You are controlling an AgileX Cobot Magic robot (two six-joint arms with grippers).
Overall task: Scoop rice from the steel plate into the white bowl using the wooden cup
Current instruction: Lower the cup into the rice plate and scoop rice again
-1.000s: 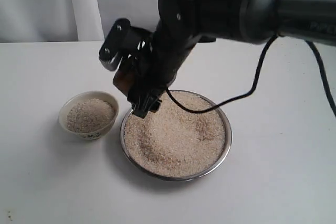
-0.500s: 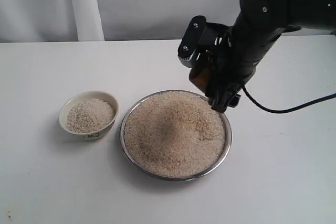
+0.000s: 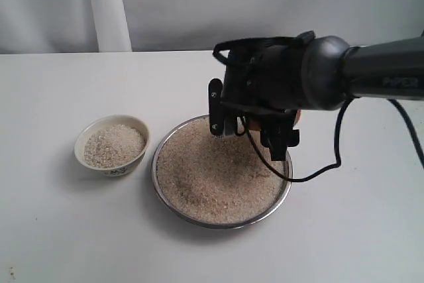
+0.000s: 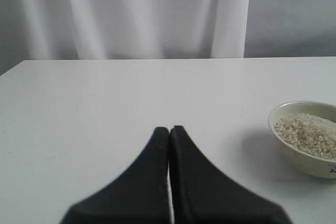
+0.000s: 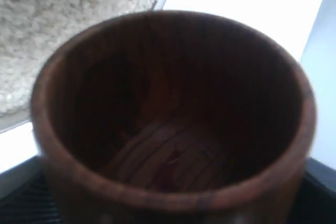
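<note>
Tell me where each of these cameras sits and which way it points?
Exterior view: off the arms, above the table, looking down on the white bowl, the steel plate of rice and the right gripper over it.
Left wrist view: low over the table, facing the curtain; the left gripper, shut, shows in front.
Right wrist view: looks into the empty wooden cup that the right gripper holds.
Shared: exterior and left wrist views both show the white bowl.

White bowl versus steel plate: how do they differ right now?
The steel plate is far wider and shallower than the white bowl. The plate is shiny metal, the bowl cream ceramic. The right gripper with the wooden cup hangs over the plate; nothing is over the bowl. Both hold rice.
</note>
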